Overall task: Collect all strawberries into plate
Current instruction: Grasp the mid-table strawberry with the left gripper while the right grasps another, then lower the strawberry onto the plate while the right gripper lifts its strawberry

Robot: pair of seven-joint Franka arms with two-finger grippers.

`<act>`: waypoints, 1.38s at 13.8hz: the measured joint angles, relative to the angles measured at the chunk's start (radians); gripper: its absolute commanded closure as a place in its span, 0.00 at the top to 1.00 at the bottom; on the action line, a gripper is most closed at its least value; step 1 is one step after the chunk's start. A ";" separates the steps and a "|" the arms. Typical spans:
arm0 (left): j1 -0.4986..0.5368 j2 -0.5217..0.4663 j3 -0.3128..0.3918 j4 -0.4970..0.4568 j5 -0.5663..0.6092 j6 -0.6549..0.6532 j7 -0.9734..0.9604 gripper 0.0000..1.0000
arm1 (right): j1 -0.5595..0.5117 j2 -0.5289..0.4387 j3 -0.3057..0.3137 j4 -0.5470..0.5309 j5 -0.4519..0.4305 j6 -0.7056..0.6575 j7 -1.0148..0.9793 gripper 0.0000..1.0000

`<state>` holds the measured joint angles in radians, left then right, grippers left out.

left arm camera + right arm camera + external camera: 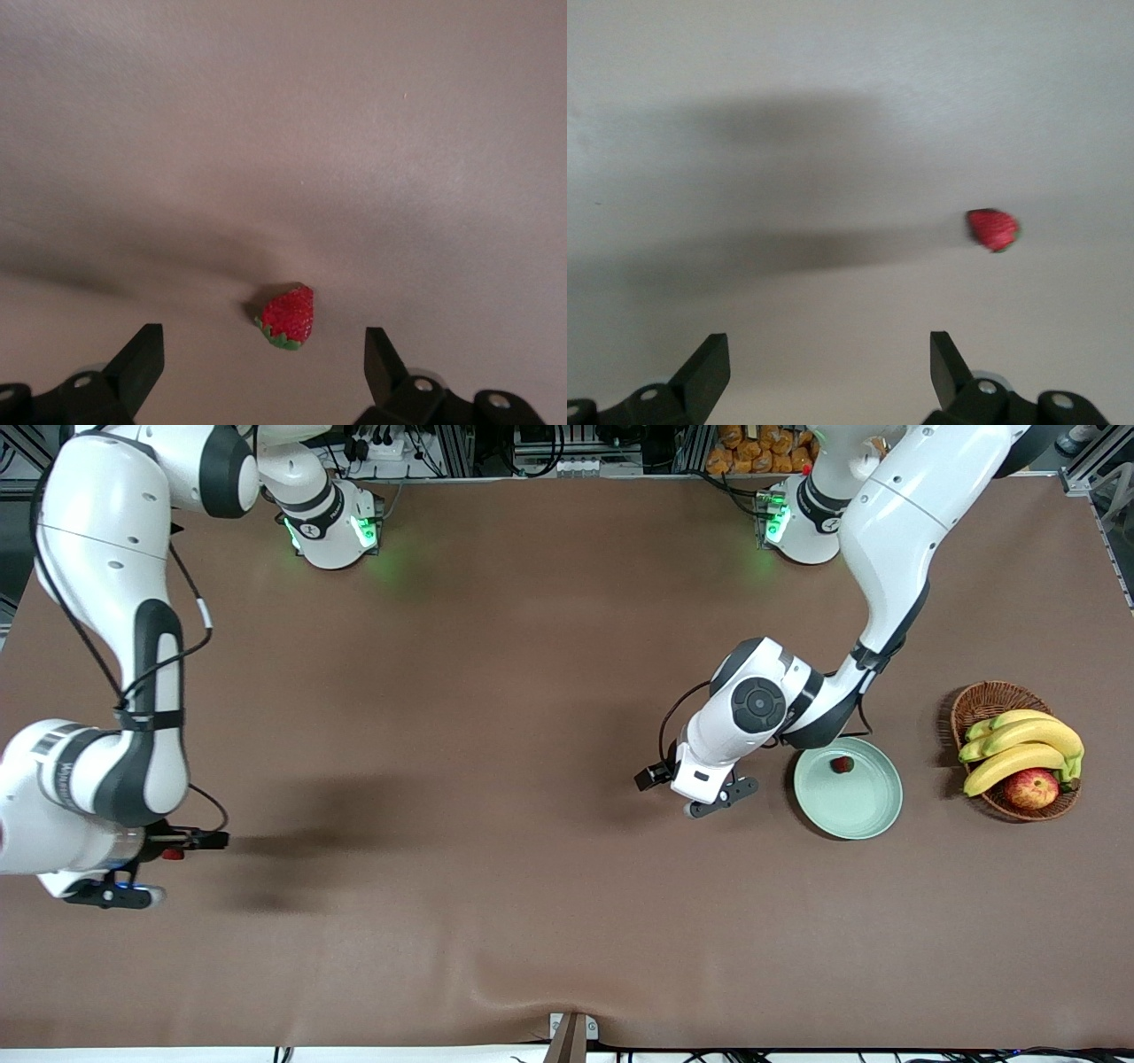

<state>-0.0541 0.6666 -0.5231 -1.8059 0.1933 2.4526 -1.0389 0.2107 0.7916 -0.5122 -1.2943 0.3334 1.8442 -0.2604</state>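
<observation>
one strawberry (842,763) lies in the pale green plate (864,815) at the right of the front view, near its upper rim, with a wicker basket (974,701) of bananas (1019,746) and an apple (1032,788) further right. a second strawberry (288,317) lies on the brown table (532,691) below the left gripper (719,795), which hovers beside the plate with fingers (137,363) spread wide and holding nothing. a third strawberry (993,229) lies on the table under the right gripper (115,893) at the lower left of the front view, its fingers (709,370) also wide apart and holding nothing.
</observation>
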 measured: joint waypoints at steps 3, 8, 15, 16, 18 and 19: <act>-0.082 0.022 0.057 0.031 0.000 0.003 -0.020 0.99 | -0.028 0.002 -0.010 -0.011 -0.006 0.094 -0.116 1.00; -0.157 0.031 0.124 0.047 0.032 0.004 -0.047 0.85 | -0.174 0.043 0.061 -0.031 -0.005 0.204 -0.220 0.98; -0.170 0.066 0.126 0.062 0.060 0.008 -0.050 0.70 | -0.316 0.098 0.218 -0.034 -0.005 0.270 -0.284 0.53; -0.175 0.071 0.126 0.067 0.060 0.008 -0.051 0.56 | -0.314 0.098 0.221 -0.033 -0.005 0.272 -0.284 0.54; -0.180 0.074 0.126 0.073 0.062 0.008 -0.051 0.39 | -0.314 0.099 0.222 -0.033 -0.005 0.277 -0.284 0.56; -0.180 0.074 0.126 0.075 0.065 0.008 -0.051 0.37 | -0.314 0.100 0.222 -0.033 -0.005 0.286 -0.284 0.56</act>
<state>-0.2346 0.7409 -0.3971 -1.7307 0.2581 2.4602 -1.0901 -0.1029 0.8914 -0.2903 -1.3275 0.3286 2.1305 -0.5449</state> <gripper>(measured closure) 0.489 0.463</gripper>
